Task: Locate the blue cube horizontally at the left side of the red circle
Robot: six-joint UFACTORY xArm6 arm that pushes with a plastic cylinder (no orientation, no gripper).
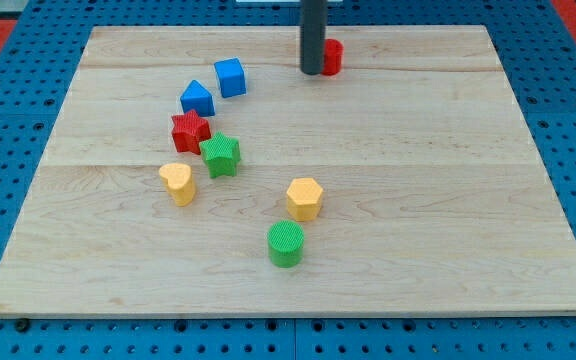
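The blue cube [230, 77] sits on the wooden board [418, 200] toward the view's top, left of centre. The red circle [332, 57] stands near the board's top edge, partly hidden by my rod. My tip [311, 72] rests on the board right against the red circle's left side. The blue cube lies well to the left of my tip and slightly lower in the view, apart from it.
A blue triangular block [197, 99] sits just below-left of the blue cube. A red star [190, 131] and a green star [221, 155] follow below it. A yellow heart [178, 183], a yellow hexagon [305, 198] and a green cylinder [286, 243] lie lower down.
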